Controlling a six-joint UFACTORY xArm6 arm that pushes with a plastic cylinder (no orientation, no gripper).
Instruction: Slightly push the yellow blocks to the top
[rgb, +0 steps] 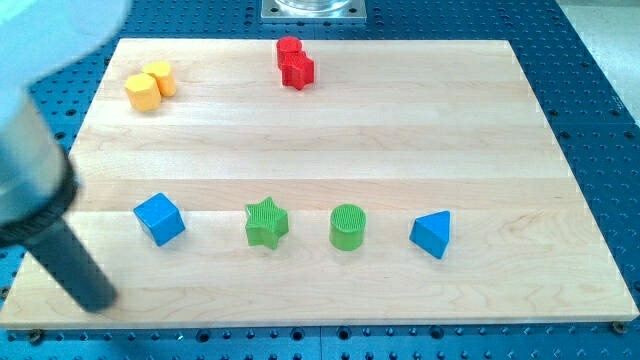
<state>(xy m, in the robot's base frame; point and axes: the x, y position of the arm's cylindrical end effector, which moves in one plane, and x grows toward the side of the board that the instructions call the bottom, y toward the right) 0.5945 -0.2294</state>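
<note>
Inspecting the counter (400, 120), I find my tip (98, 300) at the view's bottom left, touching no block; the end effector is a plain rod with nothing to spread or pinch. Both yellow blocks, a yellow hexagon (142, 92) and a yellow heart (160, 77), sit touching near the view's top left, well apart from my tip and almost straight toward the top from it. Pushing them topward likely requires arriving just below them. Count: two yellow, two red blocks (294, 63), one blue cube (159, 219), one green star (266, 222), one green cylinder (348, 227), one blue triangular block (432, 234).
</note>
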